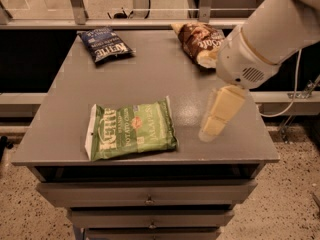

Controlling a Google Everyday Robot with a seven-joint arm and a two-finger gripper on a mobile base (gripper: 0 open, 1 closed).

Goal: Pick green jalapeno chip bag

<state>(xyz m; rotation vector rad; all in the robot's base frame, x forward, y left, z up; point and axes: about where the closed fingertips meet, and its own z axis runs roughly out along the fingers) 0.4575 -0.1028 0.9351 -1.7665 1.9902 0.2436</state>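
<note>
three bags lie on the flat grey worktop: the light green crinkly jalapeno chip bag flat near the front edge, a dark blue chip bag at the back left, and a brown and cream chip bag at the back right. the cream-coloured hand hangs over the worktop just right of the green bag, apart from it and carrying nothing; whether it is released or clenched i cannot tell. the risks, as i judge them: the flat, slick bag may skid toward the front edge if pushed rather than pinched, and a shallow pinch on loose film could slip out on the lift.
</note>
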